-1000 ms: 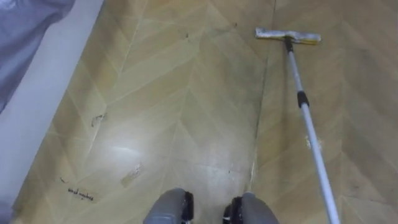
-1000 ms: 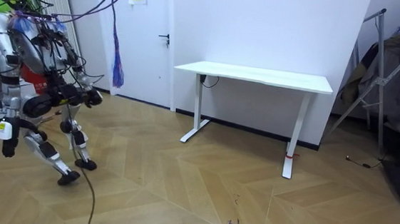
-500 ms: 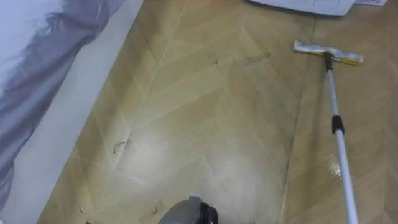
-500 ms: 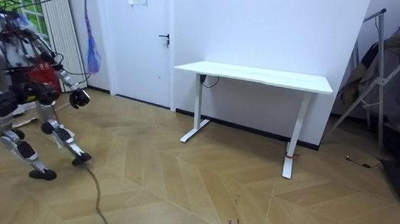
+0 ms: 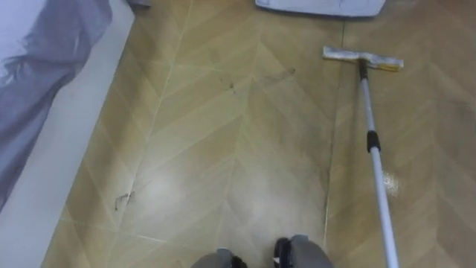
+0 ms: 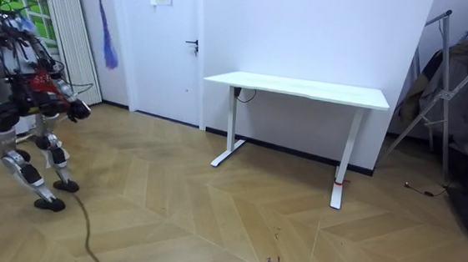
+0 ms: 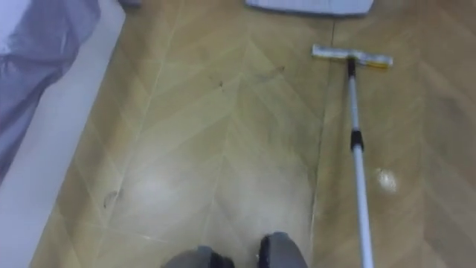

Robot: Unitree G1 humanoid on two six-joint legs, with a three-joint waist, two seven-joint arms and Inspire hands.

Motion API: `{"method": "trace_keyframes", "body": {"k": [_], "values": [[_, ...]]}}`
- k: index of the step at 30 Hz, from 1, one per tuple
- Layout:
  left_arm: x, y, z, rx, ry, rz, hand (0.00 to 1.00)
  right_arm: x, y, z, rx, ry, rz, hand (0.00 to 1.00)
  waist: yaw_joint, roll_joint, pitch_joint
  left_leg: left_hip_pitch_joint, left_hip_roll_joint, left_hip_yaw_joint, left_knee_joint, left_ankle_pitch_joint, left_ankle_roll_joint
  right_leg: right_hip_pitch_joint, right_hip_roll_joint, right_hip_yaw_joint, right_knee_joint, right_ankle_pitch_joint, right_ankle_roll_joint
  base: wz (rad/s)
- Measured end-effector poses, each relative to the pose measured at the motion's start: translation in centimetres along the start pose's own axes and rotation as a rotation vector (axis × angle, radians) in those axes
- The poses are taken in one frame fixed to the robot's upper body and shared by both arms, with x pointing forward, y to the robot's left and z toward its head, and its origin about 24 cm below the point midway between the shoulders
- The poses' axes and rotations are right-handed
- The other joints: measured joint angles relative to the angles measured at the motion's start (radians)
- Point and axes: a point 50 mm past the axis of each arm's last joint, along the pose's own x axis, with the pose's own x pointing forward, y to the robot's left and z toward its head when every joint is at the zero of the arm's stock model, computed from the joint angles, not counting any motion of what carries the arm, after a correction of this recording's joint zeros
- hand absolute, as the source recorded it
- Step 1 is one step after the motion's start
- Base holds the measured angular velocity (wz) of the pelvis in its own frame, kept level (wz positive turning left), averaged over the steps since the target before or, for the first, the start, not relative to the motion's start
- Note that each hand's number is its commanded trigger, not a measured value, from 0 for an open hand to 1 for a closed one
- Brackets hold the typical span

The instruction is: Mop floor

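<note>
Mop (image 5: 374,160) | head laid flat on floor (image 5: 223,149), upper right of frame | hand (image 6: 79,110) at room view's left, grasp cannot be told | scuff (image 5: 123,199) at lower left judged not yet mopped; most is left.

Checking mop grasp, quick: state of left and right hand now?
Left hand: cannot be told; held at waist height in the room view.
Right hand: cannot be told; the mop pole exits the eye views at lower right.

Herringbone wood floor (image 6: 210,221) – white desk (image 6: 304,89) against white wall (image 6: 326,29), door (image 6: 170,42) beside, clothes rack (image 6: 455,90) at room view's right.
</note>
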Motion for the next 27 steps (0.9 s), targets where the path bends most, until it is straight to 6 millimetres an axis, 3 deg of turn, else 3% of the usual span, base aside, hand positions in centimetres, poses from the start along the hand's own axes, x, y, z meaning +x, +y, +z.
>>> {"method": "trace_keyframes", "body": {"k": [1,2,3,4,6,8,9,11,15,17,19,21,22,23,27], "values": [[0.1,0.5,0.0,-0.005,0.002,0.014,0.00,-0.5,-0.3,2.6,0.010,-0.070,-0.005,1.00,0.014,-0.015,0.0034,-0.029,0.016,0.004,0.074,0.009,-0.020,-0.001,0.013,0.000,0.021,-0.018,-0.002,0.13],[0.1,1.1,-0.2,-0.008,0.002,0.030,0.00,-1.2,-0.2,5.1,0.019,-0.141,0.003,1.00,0.023,-0.034,0.0092,-0.068,0.032,0.003,0.151,0.042,-0.074,-0.001,0.021,0.000,0.038,-0.029,-0.008,0.06],[0.0,1.4,-0.4,-0.009,0.005,0.038,0.00,-1.4,-0.1,5.9,0.019,-0.165,0.008,1.00,0.030,-0.047,0.0090,-0.085,0.041,0.002,0.178,0.057,-0.094,0.000,0.025,0.001,0.039,-0.029,-0.014,0.00],[-0.1,1.7,-0.8,-0.010,0.014,0.047,0.00,-1.9,0.1,7.2,0.032,-0.206,0.031,1.00,0.049,-0.070,0.0025,-0.102,0.041,-0.008,0.185,0.068,-0.101,0.003,0.029,0.004,0.036,-0.023,-0.031,0.11],[-0.2,1.6,-1.3,-0.004,0.023,0.044,0.00,-2.0,0.5,7.3,0.056,-0.197,0.066,1.00,0.062,-0.083,0.0031,-0.121,0.046,-0.038,0.071,0.071,-0.104,0.021,0.030,-0.008,0.010,-0.014,-0.028,0.14],[-0.5,1.0,-2.1,0.009,0.043,0.023,0.00,-1.6,0.3,6.3,0.067,-0.199,0.072,1.00,0.068,-0.073,0.0022,-0.110,0.057,-0.030,-0.026,0.114,-0.050,0.045,0.029,-0.015,-0.032,0.000,-0.008,0.00],[-0.5,0.9,-2.2,0.011,0.049,0.020,0.00,-1.5,0.1,6.1,0.066,-0.199,0.073,1.00,0.068,-0.065,0.0036,-0.103,0.058,-0.030,-0.039,0.119,-0.041,0.055,0.029,-0.019,-0.052,0.009,-0.004,0.00],[-0.3,0.9,-1.9,0.027,0.045,0.024,0.00,-0.9,0.0,4.3,0.059,-0.174,0.083,1.00,0.067,-0.034,0.0068,-0.052,0.055,-0.033,-0.111,0.141,-0.021,0.116,0.026,-0.037,-0.145,0.048,0.003,-0.03],[0.0,1.1,-2.0,0.099,0.053,0.036,0.00,0.2,-0.4,-0.3,0.031,-0.074,0.066,1.00,0.045,-0.005,0.0018,0.091,0.025,-0.025,-0.253,0.175,-0.005,0.252,-0.001,-0.037,-0.261,0.065,0.021,0.13],[0.0,1.2,-2.5,0.145,0.066,0.036,0.00,0.7,-0.7,-4.1,-0.030,0.017,0.047,1.00,0.016,0.006,-0.0067,0.198,0.005,-0.036,-0.353,0.197,-0.002,0.351,-0.014,-0.045,-0.347,0.073,0.029,0.18],[0.0,1.2,-3.3,0.196,0.088,0.038,0.00,0.8,-1.0,-6.8,-0.101,0.081,0.024,1.00,0.000,0.003,-0.0090,0.286,-0.003,-0.035,-0.424,0.206,-0.002,0.428,-0.016,-0.040,-0.402,0.075,0.032,0.03],[-0.1,1.3,-4.5,0.209,0.127,0.037,0.00,0.8,-1.0,-8.9,-0.170,0.136,0.017,1.00,-0.021,-0.001,-0.0176,0.361,-0.003,-0.034,-0.473,0.206,-0.003,0.501,-0.012,-0.037,-0.451,0.077,0.033,-0.08],[-0.3,1.3,-5.1,0.212,0.150,0.037,0.00,0.7,-0.8,-10.4,-0.207,0.167,0.022,1.00,-0.040,-0.008,-0.0282,0.406,-0.003,-0.034,-0.505,0.207,-0.005,0.543,-0.009,-0.037,-0.485,0.078,0.033,-0.05],[-0.3,1.4,-5.3,0.218,0.158,0.037,0.00,0.6,-0.5,-11.5,-0.230,0.193,0.033,1.00,-0.052,-0.014,-0.0325,0.447,-0.002,-0.033,-0.529,0.209,-0.007,0.581,-0.008,-0.043,-0.508,0.080,0.033,-0.09],[-0.4,1.3,-5.6,0.272,0.158,0.034,0.00,0.3,0.7,-13.6,-0.276,0.244,0.072,1.00,-0.068,-0.028,-0.0314,0.575,0.002,-0.025,-0.606,0.213,-0.015,0.702,-0.007,-0.084,-0.584,0.086,0.031,-0.21]]}}
